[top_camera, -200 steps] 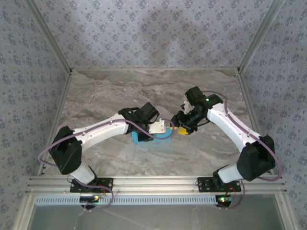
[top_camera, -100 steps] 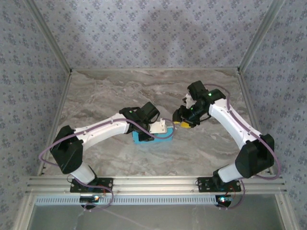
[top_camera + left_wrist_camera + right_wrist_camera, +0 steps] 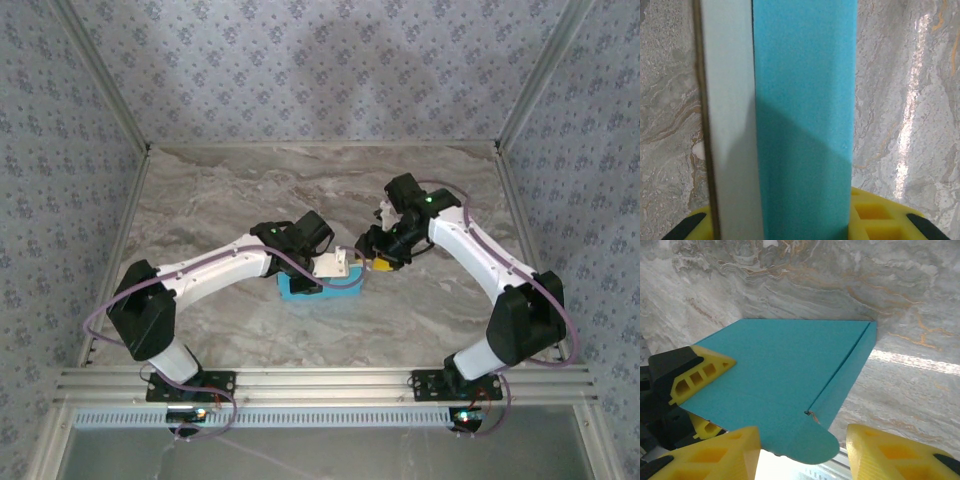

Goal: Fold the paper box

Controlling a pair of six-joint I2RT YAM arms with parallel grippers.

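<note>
Starting on the left: my left arm [image 3: 215,268] stretches in from its base toward the middle of the marble table [image 3: 230,190]. The left gripper [image 3: 350,268] sits right over the paper box [image 3: 315,290], which lies near the centre of the tabletop.

On the left wrist camera the box [image 3: 805,125] runs straight up between the yellow fingers [image 3: 875,217]. There's a pale beige strip on the left and the light blue panel beside it, and together they fill the gap.

The right wrist camera backs that up. One left fingertip [image 3: 702,371] lies on top of the blue panel [image 3: 785,370] and another peeks out beneath its edge, so I'm calling that pincer clamped on the box.

Moving across, the blue face is up. A fold line runs out to the far right corner, with a narrow side panel bent along it.

Now the right gripper [image 3: 382,263], just beside the box's right end and tilted down toward it. On its own camera the gripper [image 3: 802,440] has its jaws standing apart, with the rounded blue tab [image 3: 807,445] lying in the gap. Whether either pad touches that tab, I cannot tell.
</note>
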